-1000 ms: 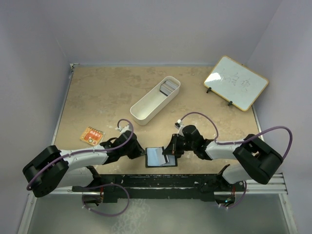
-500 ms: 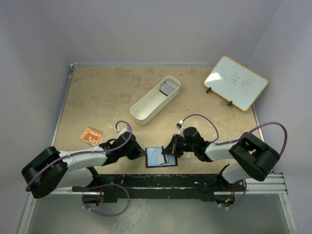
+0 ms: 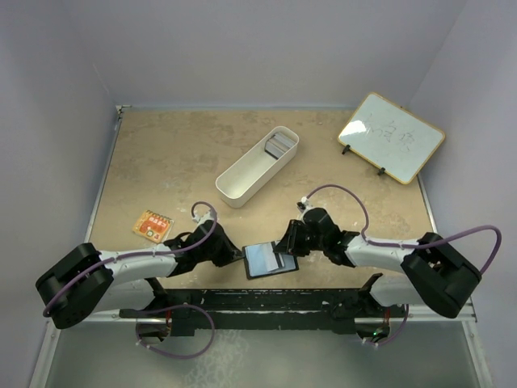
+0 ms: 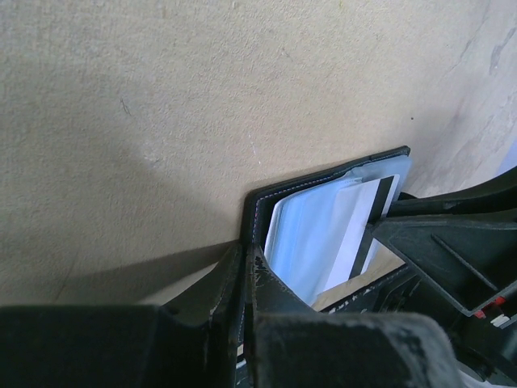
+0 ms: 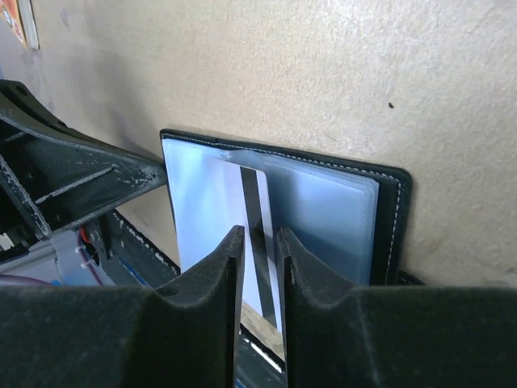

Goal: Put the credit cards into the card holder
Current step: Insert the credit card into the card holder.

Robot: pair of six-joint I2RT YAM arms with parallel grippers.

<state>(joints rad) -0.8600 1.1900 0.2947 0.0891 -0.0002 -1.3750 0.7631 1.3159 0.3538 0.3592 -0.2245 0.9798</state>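
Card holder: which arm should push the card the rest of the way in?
Right. The right jaws sit at the card, partly in the card holder; the left jaws are clamped on its edge.

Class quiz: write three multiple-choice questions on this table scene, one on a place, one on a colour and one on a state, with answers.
1. Where is the stack of spare cards?
A) in the white tray
B) in a drawer
C) on a plate

2. What colour is the stripe on the card tucked into the card holder?
A) red
B) black
C) green

3. How is the card holder?
A) snapped shut
B) rolled up
C) open

Answers:
1 A: the stack sits at the tray's far end.
2 B: the right wrist view shows a black stripe.
3 C: its clear sleeves show, and the left gripper pinches one edge.
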